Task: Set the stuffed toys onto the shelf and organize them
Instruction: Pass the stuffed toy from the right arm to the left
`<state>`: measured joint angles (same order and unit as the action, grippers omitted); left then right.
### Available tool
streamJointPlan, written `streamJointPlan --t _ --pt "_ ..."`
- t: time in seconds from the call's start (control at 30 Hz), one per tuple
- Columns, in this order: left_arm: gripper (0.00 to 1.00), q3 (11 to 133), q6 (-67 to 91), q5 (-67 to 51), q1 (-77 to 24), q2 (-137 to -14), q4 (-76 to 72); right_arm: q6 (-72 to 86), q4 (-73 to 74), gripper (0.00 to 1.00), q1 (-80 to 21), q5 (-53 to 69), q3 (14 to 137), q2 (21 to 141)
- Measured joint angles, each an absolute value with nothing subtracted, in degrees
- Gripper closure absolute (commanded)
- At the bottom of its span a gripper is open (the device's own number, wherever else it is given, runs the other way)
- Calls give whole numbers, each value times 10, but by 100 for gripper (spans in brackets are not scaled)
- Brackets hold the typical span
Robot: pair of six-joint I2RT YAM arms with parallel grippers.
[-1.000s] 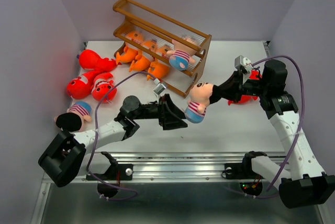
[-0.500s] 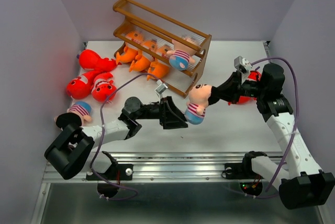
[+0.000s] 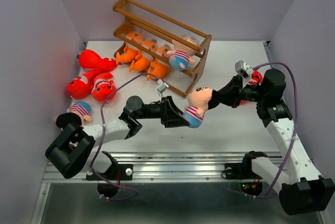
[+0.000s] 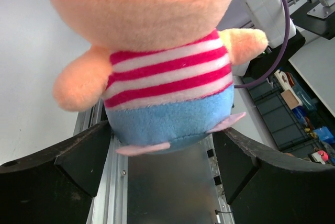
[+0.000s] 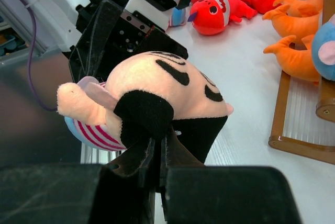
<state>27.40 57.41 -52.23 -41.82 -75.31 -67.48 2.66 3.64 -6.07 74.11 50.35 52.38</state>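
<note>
A doll [image 3: 197,104] with black hair, a red-white striped shirt and blue bottom hangs above the table. My right gripper [image 3: 216,97] is shut on its black hair [image 5: 144,113]. My left gripper [image 3: 183,119] is open, its two black fingers [image 4: 73,164] flanking the doll's blue bottom [image 4: 167,124]. The brown wooden shelf [image 3: 201,40] stands at the back, with orange toys [image 3: 143,60] on its lowest tier and a second striped doll [image 3: 180,57] on the middle one. Three red sharks [image 3: 81,86] and another doll [image 3: 76,114] lie at the left.
A red toy [image 3: 255,77] lies half hidden behind my right arm. In the right wrist view the shelf's base [image 5: 301,145] and orange toys [image 5: 293,51] are at the right, with a red shark [image 5: 217,9] beyond. The metal rail [image 3: 178,164] runs along the table's near edge.
My right gripper has carried the doll a little toward me. My left gripper has hardly moved; its fingers flank the doll's lower body, and they have narrowed slightly.
</note>
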Motion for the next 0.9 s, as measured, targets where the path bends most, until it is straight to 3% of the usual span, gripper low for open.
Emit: streamJointPlan --t 0.1,0.2,0.27,0.3,0.4,0.47,0.5,0.53,0.57,0.7,0.77,0.9 --pt "24 274 581 -525 -418 -757 -682 30 25 99 -61 739 475 520" --pt "43 275 597 -532 -418 -769 -693 33 20 99 -60 733 453 520" --pt "62 275 608 -536 -418 -778 -703 33 18 99 -61 732 448 520" --pt "78 275 616 -538 -418 -783 -706 31 17 99 -61 731 445 520" --pt "100 275 627 -541 -418 -792 -712 18 25 94 -61 729 442 520" --pt "100 277 621 -543 -416 -794 -710 -3 41 85 -61 726 442 518" --pt "100 279 608 -544 -415 -793 -700 -18 51 66 -61 723 442 517" --pt "100 287 595 -545 -414 -787 -666 -36 66 56 -61 717 443 514" --pt "100 292 572 -544 -414 -782 -641 -46 80 37 -61 713 445 513" --pt "100 346 433 -503 -411 -735 -444 -109 148 8 -60 676 472 509" --pt "100 378 360 -463 -411 -704 -343 -135 178 0 -60 658 487 506" --pt "100 413 239 -357 -411 -658 -208 -193 246 0 -61 620 520 499"
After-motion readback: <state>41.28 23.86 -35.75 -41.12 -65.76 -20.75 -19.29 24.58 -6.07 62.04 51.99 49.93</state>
